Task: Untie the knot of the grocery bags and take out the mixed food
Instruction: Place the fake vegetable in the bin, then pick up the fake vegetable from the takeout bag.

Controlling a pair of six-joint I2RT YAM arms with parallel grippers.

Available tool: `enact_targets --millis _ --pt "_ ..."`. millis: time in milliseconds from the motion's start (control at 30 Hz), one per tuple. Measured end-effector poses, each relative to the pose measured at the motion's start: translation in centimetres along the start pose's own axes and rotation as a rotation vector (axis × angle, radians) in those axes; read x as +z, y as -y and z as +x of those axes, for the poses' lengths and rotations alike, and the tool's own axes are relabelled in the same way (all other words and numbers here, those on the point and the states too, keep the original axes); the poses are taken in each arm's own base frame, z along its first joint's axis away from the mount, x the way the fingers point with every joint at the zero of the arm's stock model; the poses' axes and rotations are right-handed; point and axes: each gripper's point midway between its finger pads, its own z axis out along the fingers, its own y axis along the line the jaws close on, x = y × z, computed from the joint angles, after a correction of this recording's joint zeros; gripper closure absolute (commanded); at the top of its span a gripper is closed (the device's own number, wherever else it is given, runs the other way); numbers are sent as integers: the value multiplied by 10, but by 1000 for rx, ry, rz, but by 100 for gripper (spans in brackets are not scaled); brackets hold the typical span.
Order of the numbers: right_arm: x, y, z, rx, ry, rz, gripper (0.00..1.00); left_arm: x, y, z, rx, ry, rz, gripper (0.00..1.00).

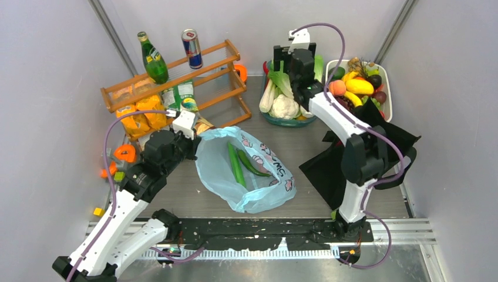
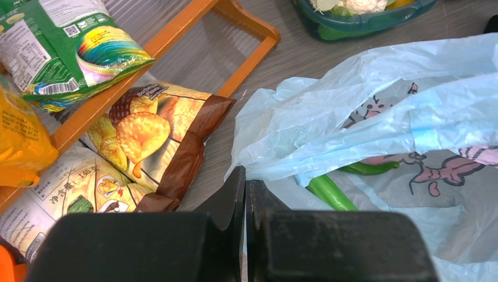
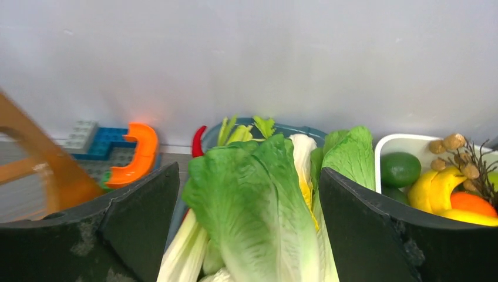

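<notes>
The light-blue bag (image 1: 258, 188) lies open-mouthed in the middle of the tabletop (image 1: 188, 200), with a green cucumber and a long green chili pepper inside. At its left rim, the left end effector (image 2: 245, 179) is closed on a fold of the plastic (a brown crisp packet (image 2: 152, 129) lies just beside it). The right end effector (image 3: 249, 170) is spread wide and grips nothing. It hangs over the teal bowl (image 1: 282, 121) at the back, with a leafy cabbage (image 3: 246, 200) between its fingers. The black tote (image 1: 329, 170) lies beneath the right arm.
</notes>
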Motion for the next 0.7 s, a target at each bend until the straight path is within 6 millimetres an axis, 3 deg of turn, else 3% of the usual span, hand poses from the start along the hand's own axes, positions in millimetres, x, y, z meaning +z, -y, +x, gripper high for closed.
enact_targets --millis 67,167,300,367,467,700 --pt "-18 -2 -21 14 20 -38 5 -1 2 -1 -1 5 12 100" --pt "-62 -11 -53 48 43 -132 5 -2 4 -3 -2 14 25 100" --pt "-127 -31 -69 100 37 -295 5 -4 6 -5 -1 25 34 100" --pt "-162 -43 -60 116 1 -401 4 -4 6 -6 -2 27 35 100" --pt "-209 -62 -29 106 -92 -553 4 -4 6 -6 -2 27 35 100" --pt "-310 -107 73 14 -386 -875 5 -4 6 -6 -2 27 34 100"
